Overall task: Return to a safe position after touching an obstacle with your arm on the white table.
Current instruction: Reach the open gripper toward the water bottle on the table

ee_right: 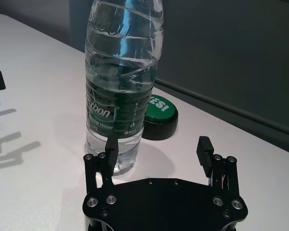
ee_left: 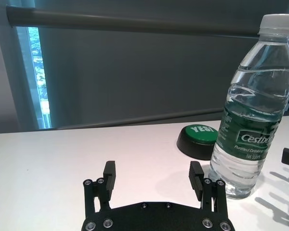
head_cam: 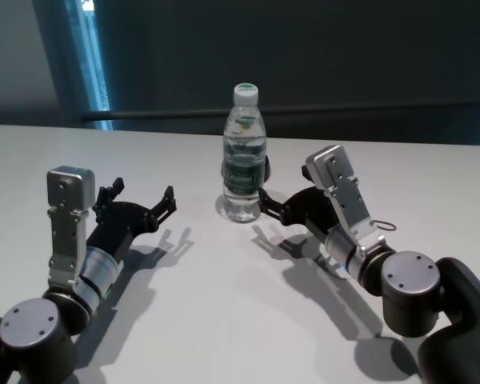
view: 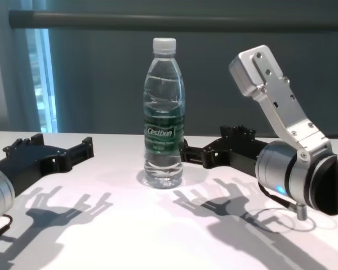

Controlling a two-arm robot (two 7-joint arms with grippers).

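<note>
Standing upright near the middle of the white tabletop (head_cam: 224,320): the obstacle, a clear water bottle (head_cam: 245,156) with a white cap and green label band, sitting toward twelve o'clock from the robot's body. Not leaning, not gripped by anything.

Hovering low at the bottle's four o'clock: the right claw (head_cam: 266,204), spread open, one fingertip (ee_right: 110,147) looking to be touching or just beside the lower wall of the bottle below the label; exact contact hard to confirm. Probably placed this way because the touch is meant to come from the arm's tip rather than from a grasp, so nothing is closing around the plastic.

Lying low at the bottle's eight o'clock, a clear gap away: the left claw (head_cam: 140,200), also spread open and empty, pointing toward the far edge. Seemingly idling, keeping out of the working arm's path.

Sitting behind the bottle at about one o'clock: a small round green-topped button (ee_left: 198,140) with a dark base, apart from both claws.

Judging from this: touch apparently made or nearly so, retreat to a safe pose not yet done; pulling straight back advisable, avoiding tipping the tall bottle.
</note>
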